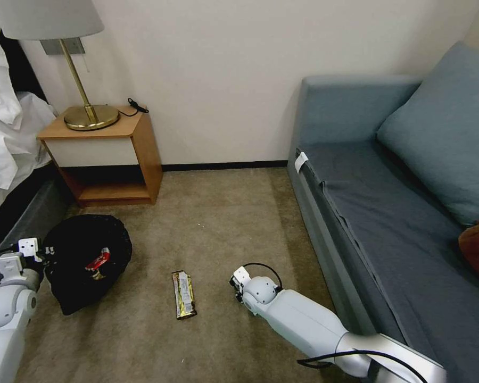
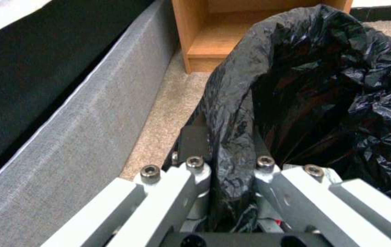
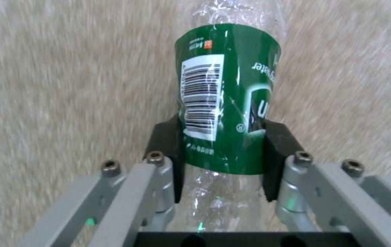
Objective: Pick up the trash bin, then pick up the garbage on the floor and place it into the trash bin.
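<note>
One bar wrapper (image 1: 183, 294) between bin (image 1: 85, 260) and right claw (image 3: 223, 137).

Black bag (image 1: 85, 260); green label, white barcode on my clear bottle (image 3: 225, 113); gold wrapper (image 1: 183, 293); tan carpet (image 1: 218, 223).

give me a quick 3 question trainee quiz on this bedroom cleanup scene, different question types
1. True or false: the left pincer is shut on the rim of the trash bin.
2. What is between the fingers of the right pincer? A) a phone B) the clear bottle with a green label C) a red wrapper
3. Fill in: the flat gold bar wrapper lies on the ______ between the bin and the right arm.

Key: 1 true; 2 B; 3 carpet
</note>
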Motion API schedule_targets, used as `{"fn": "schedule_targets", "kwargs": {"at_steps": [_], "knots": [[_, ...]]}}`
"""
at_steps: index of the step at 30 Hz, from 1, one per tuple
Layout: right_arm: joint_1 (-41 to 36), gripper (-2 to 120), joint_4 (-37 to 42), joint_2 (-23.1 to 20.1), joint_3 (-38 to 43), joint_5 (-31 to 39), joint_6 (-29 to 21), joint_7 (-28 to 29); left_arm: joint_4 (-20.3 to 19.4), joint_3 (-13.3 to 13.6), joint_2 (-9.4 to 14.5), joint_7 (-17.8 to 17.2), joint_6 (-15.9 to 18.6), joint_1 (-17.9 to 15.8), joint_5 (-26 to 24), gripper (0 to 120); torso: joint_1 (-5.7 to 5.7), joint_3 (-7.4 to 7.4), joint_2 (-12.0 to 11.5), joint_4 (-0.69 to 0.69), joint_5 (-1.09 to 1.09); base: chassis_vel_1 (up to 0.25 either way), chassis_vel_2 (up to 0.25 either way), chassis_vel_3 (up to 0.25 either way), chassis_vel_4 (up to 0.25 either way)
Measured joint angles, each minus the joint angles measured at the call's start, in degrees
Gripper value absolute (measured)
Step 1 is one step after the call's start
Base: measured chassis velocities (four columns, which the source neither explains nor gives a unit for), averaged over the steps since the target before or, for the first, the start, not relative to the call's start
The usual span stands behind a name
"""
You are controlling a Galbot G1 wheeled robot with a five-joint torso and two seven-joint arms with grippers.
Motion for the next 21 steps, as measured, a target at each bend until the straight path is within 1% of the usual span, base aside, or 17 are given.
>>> {"fn": "schedule_targets", "kwargs": {"at_steps": [2,4,9,10,11,13,15,20,21], "knots": [[0.9,21,0.9,0.0,0.6,0.0,0.4,0.0,-0.3,0.0,0.1,0.2,0.1,0.1,-0.1,4,0.0,0.0,0.0,0.0,0.0,0.0,0.0,0.0,0.0],[1.5,19,1.4,0.0,0.7,0.1,0.6,0.0,-0.4,0.0,0.2,0.3,0.1,0.2,-0.1,4,0.0,0.0,0.0,0.0,-0.01,0.0,0.0,0.0,0.0],[2.7,19,3.3,0.0,0.6,-0.2,1.3,-0.2,-0.8,0.1,0.2,0.4,0.1,0.3,-0.2,4,0.0,0.0,0.0,0.0,-0.01,0.0,0.0,0.0,0.0],[3.1,19,4.1,0.0,0.5,-0.2,1.4,-0.2,-1.0,0.2,0.2,0.4,0.1,0.4,-0.2,4,0.0,0.0,0.0,0.0,-0.01,0.0,0.0,0.0,0.0],[4.9,19,6.9,0.5,0.0,-0.2,2.1,-0.5,-1.4,0.3,0.2,0.5,0.1,0.4,-0.2,4,0.0,0.0,0.0,0.0,-0.01,0.0,0.0,0.0,0.0],[5.8,19,8.0,0.8,-0.2,0.1,2.4,-0.7,-1.6,0.4,0.2,0.5,0.1,0.4,-0.2,4,0.0,0.0,0.0,0.01,-0.02,0.0,0.0,0.0,0.0],[8.0,19,10.4,1.5,-0.5,1.4,3.1,-0.8,-2.2,0.5,0.2,0.5,0.2,0.6,-0.2,4,0.0,0.0,0.0,0.0,-0.02,0.0,0.0,0.0,0.0],[10.4,19,12.6,2.1,-1.0,3.7,3.6,-1.0,-2.9,0.5,0.2,0.7,0.3,0.9,-0.3,4,0.0,0.01,0.0,0.0,-0.02,0.0,0.0,0.0,0.0],[12.5,19,14.4,2.7,-1.6,6.1,4.5,-1.4,-3.4,0.5,0.2,0.7,0.3,1.1,-0.4,4,0.0,0.0,0.0,0.0,-0.02,0.0,0.0,0.0,0.0]]}}
